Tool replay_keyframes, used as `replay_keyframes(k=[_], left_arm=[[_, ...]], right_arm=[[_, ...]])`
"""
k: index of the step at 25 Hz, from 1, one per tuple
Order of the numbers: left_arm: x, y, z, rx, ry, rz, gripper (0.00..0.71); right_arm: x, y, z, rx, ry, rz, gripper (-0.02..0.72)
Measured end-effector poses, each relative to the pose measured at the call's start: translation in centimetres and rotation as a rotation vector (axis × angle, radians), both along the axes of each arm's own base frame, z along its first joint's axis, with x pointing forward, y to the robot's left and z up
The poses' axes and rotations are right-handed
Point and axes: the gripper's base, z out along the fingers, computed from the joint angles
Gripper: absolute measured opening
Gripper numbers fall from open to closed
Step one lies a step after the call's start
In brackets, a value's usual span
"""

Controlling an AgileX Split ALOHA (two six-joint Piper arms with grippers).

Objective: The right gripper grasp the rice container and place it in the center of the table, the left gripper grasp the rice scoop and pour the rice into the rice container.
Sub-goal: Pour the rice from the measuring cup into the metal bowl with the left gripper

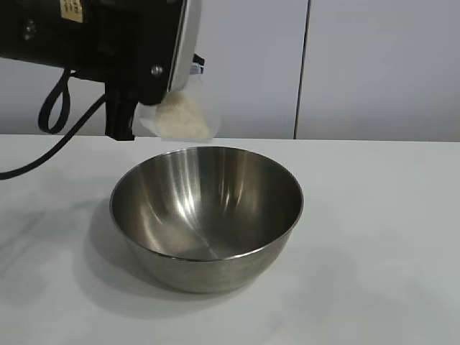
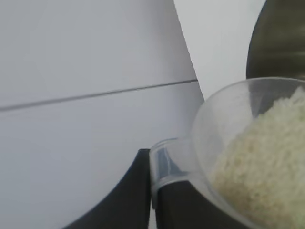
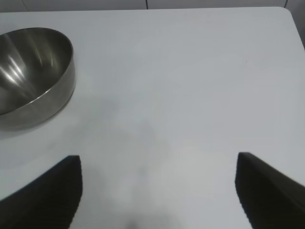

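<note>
My left end effector (image 1: 126,118) sits in the upper left of the exterior frame, clenched on the tab handle of the rice scoop (image 1: 183,111). The scoop is small, tapered, translucent plastic, tipped over on its side, hanging above the far rim of the rice container (image 1: 206,215). The rice (image 1: 183,118) is a heap of small white grains banked against the scoop's lower wall; in my left wrist view it fills the lower right of the frame (image 2: 262,176), with the clear rim curving round it and the handle pinched between my dark fingers (image 2: 176,205).

The rice container is a large round stainless-steel bowl, shiny, with streaks of reflected light inside. It stands upright in the middle of the white worktop (image 1: 381,237), its inside bare.

My right end effector (image 3: 157,191) hangs released, fingers wide apart, over bare worktop, with the bowl in the upper left of its wrist view.
</note>
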Motion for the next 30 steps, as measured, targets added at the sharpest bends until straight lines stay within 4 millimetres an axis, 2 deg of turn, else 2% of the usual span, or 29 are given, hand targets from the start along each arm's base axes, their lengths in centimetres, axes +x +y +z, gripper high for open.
replay_keyframes(k=[4, 10, 12, 16, 20, 23, 26, 30], left_arm=[[-0.5, -0.6, 0.0, -0.003, 0.0, -0.026, 0.003], [-0.5, -0.8, 0.4, -0.144, 0.074, 0.007, 0.003], [-0.6, -0.9, 0.5, -0.145, 0.062, -0.011, 0.003], [-0.7, -1.3, -0.3, 0.051, -0.084, -0.136, 0.003], [-0.4, -1.6, -3.7, 0.33, -0.161, -0.265, 0.003], [-0.1, -1.7, -5.9, 0.475, -0.192, -0.342, 0.003], [0.4, -2.1, -6.1, 0.516, -0.235, -0.372, 0.003], [1.0, -2.6, -5.2, 0.54, -0.309, -0.39, 0.003]], right_arm=[[0.0, 0.0, 0.0, 0.0, 0.0, 0.0, 0.599], [0.0, 0.0, 0.0, 0.0, 0.0, 0.0, 0.599], [0.0, 0.0, 0.0, 0.0, 0.0, 0.0, 0.599], [0.0, 0.0, 0.0, 0.0, 0.0, 0.0, 0.599], [0.0, 0.0, 0.0, 0.0, 0.0, 0.0, 0.599], [0.0, 0.0, 0.0, 0.0, 0.0, 0.0, 0.599], [0.0, 0.0, 0.0, 0.0, 0.0, 0.0, 0.599], [0.0, 0.0, 0.0, 0.0, 0.0, 0.0, 0.599]])
